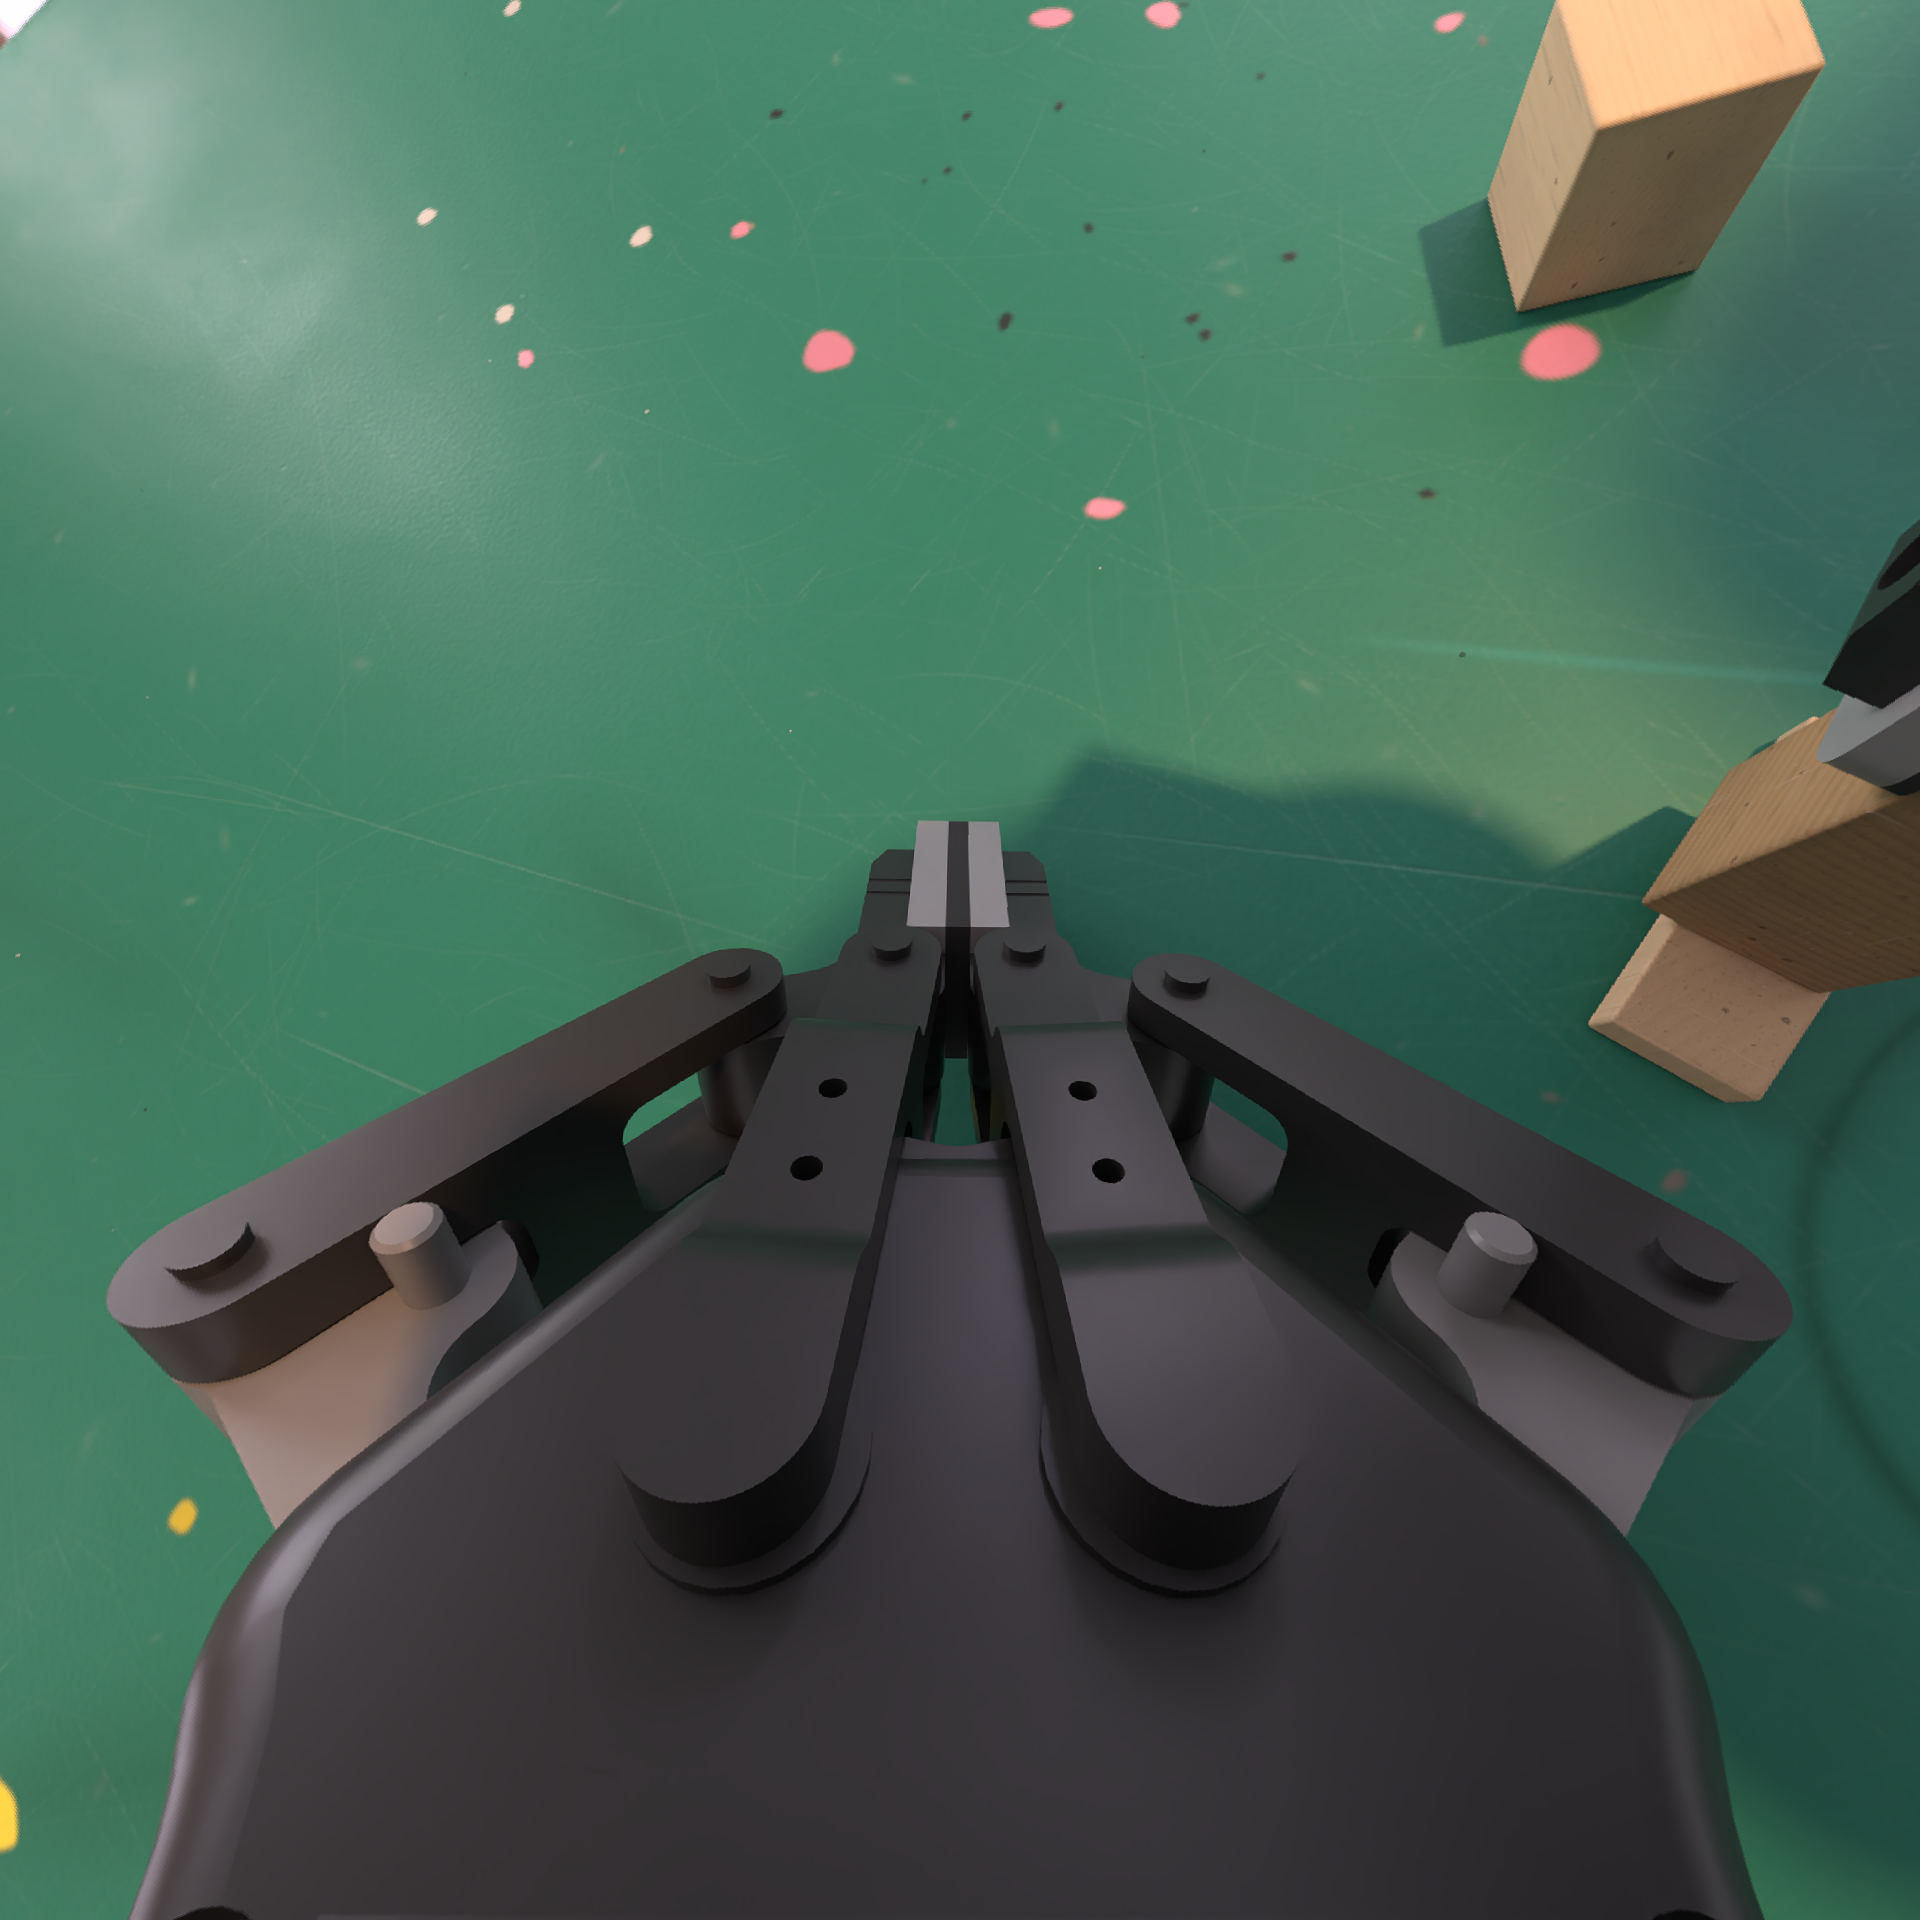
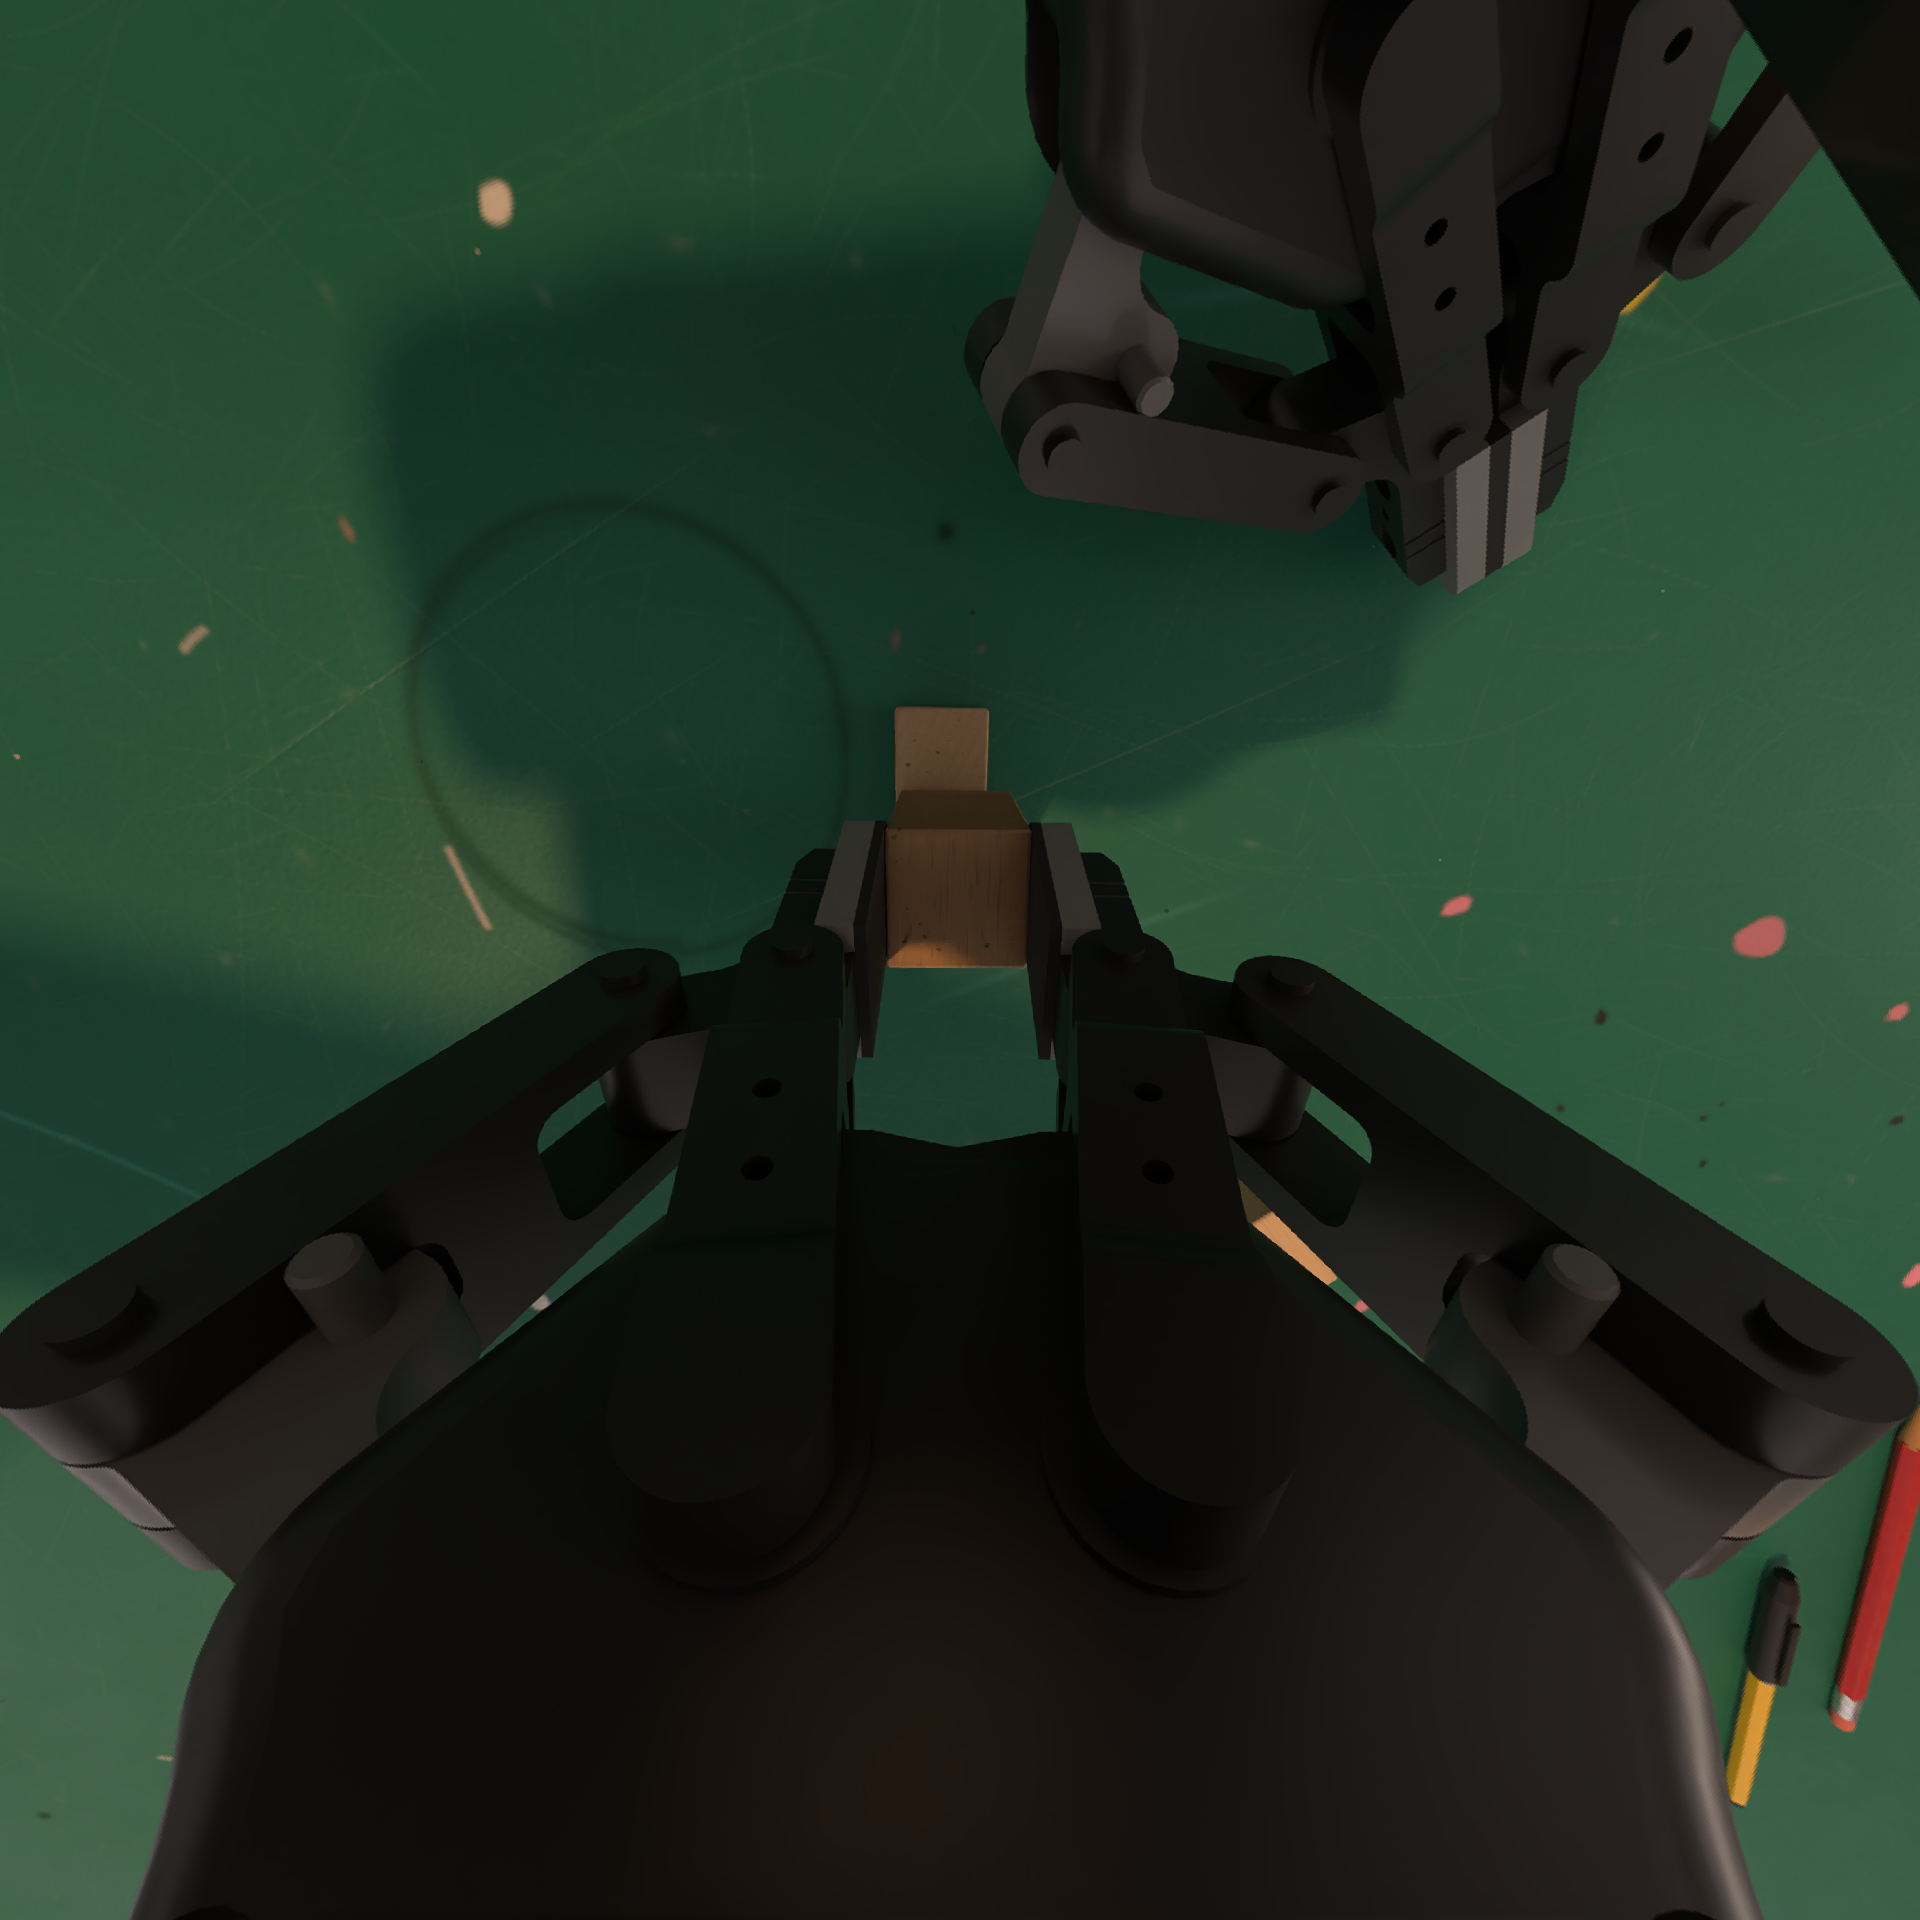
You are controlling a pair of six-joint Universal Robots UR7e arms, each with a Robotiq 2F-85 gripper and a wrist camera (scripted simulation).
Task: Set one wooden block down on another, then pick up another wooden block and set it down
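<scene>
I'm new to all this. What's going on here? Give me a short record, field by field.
Surface: green table with paint specks
Right gripper: shut on a wooden block
Held block: just above a lower block, not yet set down on it
Left gripper: shut, empty, above bare table
Spare block: standing upright, apart from the pair
Extras: red pencil and yellow pen lying at the edge
</scene>
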